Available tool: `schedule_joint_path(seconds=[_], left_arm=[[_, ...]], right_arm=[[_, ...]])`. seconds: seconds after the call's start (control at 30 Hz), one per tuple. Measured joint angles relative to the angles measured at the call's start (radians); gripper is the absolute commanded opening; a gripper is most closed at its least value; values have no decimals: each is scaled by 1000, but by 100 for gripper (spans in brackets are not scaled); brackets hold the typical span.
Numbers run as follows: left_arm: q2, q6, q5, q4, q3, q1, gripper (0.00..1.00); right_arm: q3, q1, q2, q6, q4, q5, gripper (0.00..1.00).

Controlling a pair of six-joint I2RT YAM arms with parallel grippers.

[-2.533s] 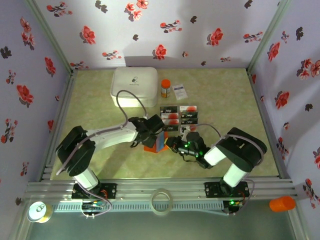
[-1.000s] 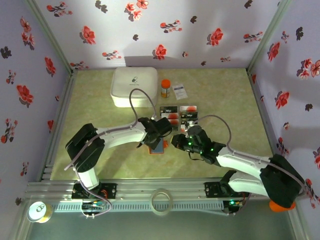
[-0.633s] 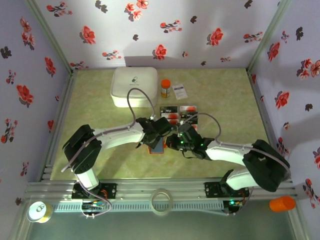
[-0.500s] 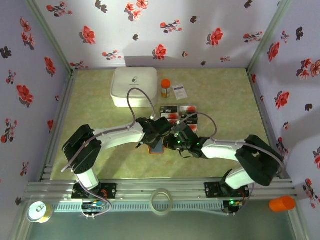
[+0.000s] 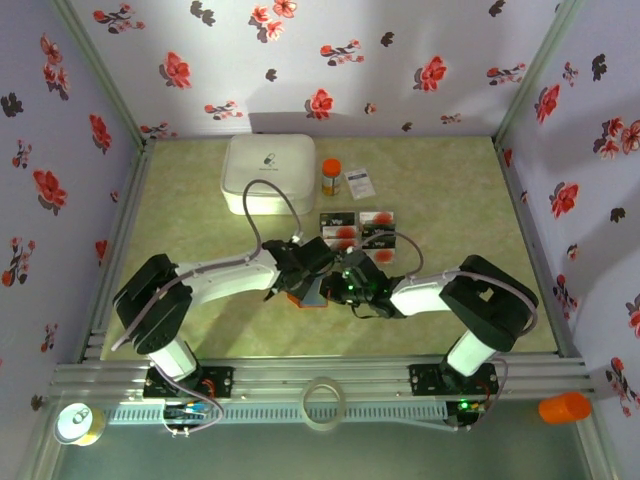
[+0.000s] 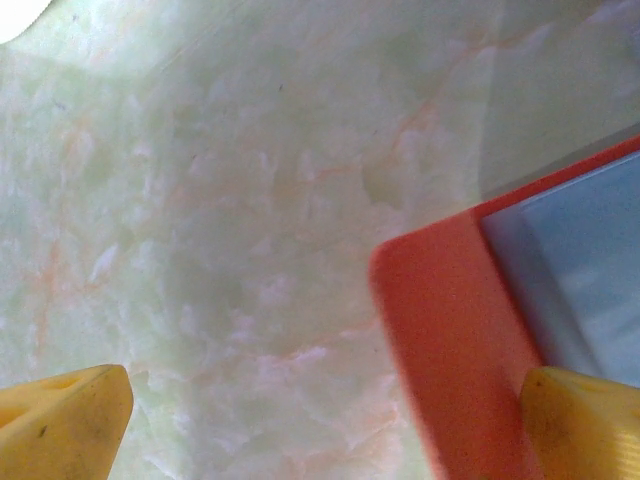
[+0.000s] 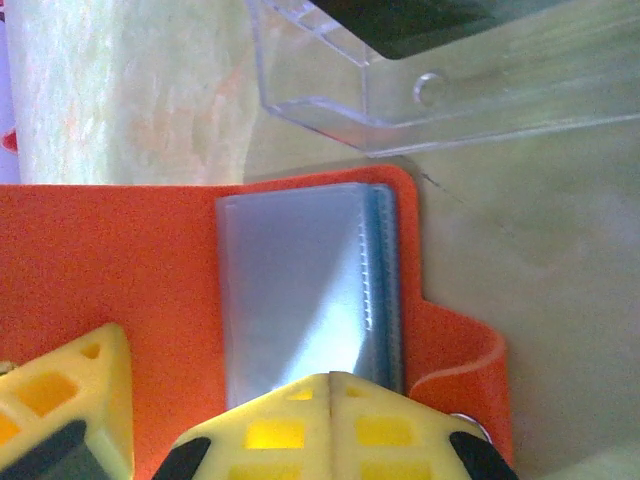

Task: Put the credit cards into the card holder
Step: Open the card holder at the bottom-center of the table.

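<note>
The card holder (image 5: 304, 299) lies open on the table, orange-red (image 7: 110, 270) with light blue sleeves (image 7: 300, 280) inside. My right gripper (image 5: 337, 287) is shut, its closed tips (image 7: 331, 392) right over the near edge of the blue sleeves, with nothing visible between them. My left gripper (image 5: 303, 270) is open wide over the holder's corner (image 6: 440, 340); its fingertips (image 6: 62, 420) straddle that corner, one over bare table and one over the holder. The credit cards (image 5: 358, 229), dark and white with red, sit in a clear tray (image 7: 420, 100) just beyond the holder.
A big white rounded box (image 5: 267, 172) stands at the back left. Beside it are an orange-capped bottle (image 5: 331, 176) and a small white slip (image 5: 360, 184). Flowered walls close in the table on three sides.
My right gripper has come down a little over the open card holder while its arm folded back toward its base. The left gripper has stayed open at the holder.
</note>
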Motion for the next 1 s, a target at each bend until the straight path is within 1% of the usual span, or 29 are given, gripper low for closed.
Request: schedule_joint_path(seconds=[0.2,0.53,0.87,1.0], left_arm=[[-33,-49,1,23,-76,25,100],[-34,-135,5,90,-177,62,100],[-22,-162,13,108,-185,63,100],[-37,-168,49,100,-183,78,100]], right_arm=[[-17,1,8,21,42,5,0],[-29,5,23,51,87,9,0],[-32,11,23,69,92,16,0],[-32,14,23,69,92,17,0]])
